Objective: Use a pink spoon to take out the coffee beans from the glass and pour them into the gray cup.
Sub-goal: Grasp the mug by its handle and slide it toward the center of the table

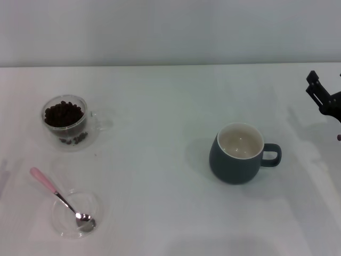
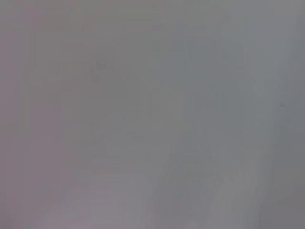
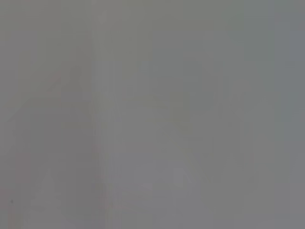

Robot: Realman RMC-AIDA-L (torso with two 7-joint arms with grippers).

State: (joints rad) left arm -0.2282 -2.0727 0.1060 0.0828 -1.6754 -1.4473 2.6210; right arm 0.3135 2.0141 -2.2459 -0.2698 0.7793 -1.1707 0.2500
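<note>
In the head view the glass (image 1: 68,124) stands at the left of the white table, filled with dark coffee beans (image 1: 63,113). The pink spoon (image 1: 59,197) lies nearer the front left, its metal bowl resting in a flat clear saucer (image 1: 95,204) and its pink handle pointing back left. The gray cup (image 1: 237,153) stands upright right of centre, its cream inside empty, handle to the right. My right gripper (image 1: 323,95) shows partly at the right edge, well apart from the cup and holding nothing I can see. My left gripper is out of view.
The white table (image 1: 160,106) runs back to a pale wall. Both wrist views show only a plain grey surface with no objects.
</note>
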